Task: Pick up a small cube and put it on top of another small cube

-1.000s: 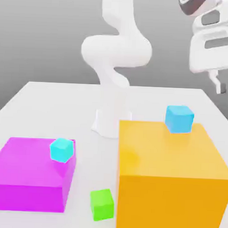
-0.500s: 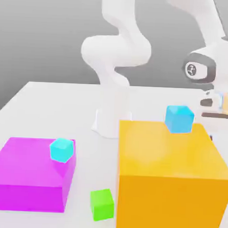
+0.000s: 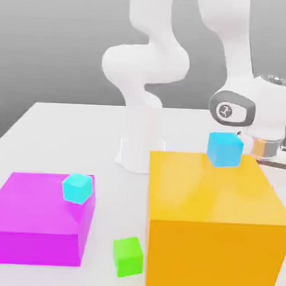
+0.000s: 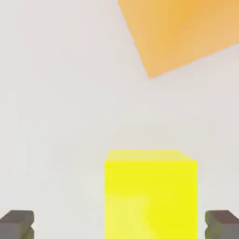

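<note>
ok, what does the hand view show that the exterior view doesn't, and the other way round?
Hand view alone: the yellow cube on the table, between the open tool's fingertips.

Exterior view alone: the magenta block with a cyan cube on it, a blue cube on the orange block, a green cube, and the arm.

Both: the orange block and the white table.

The yellow cube (image 4: 150, 193) is running off the hand view's edge between the 2 fingertips (image 4: 17, 224), its lower part unseen. Both fingertips are being cropped there too. The orange block (image 4: 186, 32) beyond them is showing just 1 corner.
</note>
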Robot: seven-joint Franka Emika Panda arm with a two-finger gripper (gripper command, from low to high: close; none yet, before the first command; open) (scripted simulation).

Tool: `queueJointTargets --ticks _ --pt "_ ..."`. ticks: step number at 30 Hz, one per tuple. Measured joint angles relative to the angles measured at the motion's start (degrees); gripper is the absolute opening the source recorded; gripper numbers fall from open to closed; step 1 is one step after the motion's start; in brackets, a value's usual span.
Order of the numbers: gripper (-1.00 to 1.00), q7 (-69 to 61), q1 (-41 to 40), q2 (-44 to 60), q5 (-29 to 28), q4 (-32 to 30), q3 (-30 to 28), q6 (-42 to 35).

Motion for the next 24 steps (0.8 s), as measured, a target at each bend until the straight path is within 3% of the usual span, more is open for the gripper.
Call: queueJointTargets --ticks 9,10,17,24 --pt "0.0 11.6 13.3 7.6 -15.9 1.5 -17.4 5.3" --pt "-1.0 12.2 14.2 8.1 -16.7 1.6 -18.6 5.7" --pt "-1.0 12.0 14.1 8.0 -16.5 1.6 -18.4 5.8" --pt "-1.0 3.4 5.2 2.4 -4.6 0.5 -6.3 1.9"
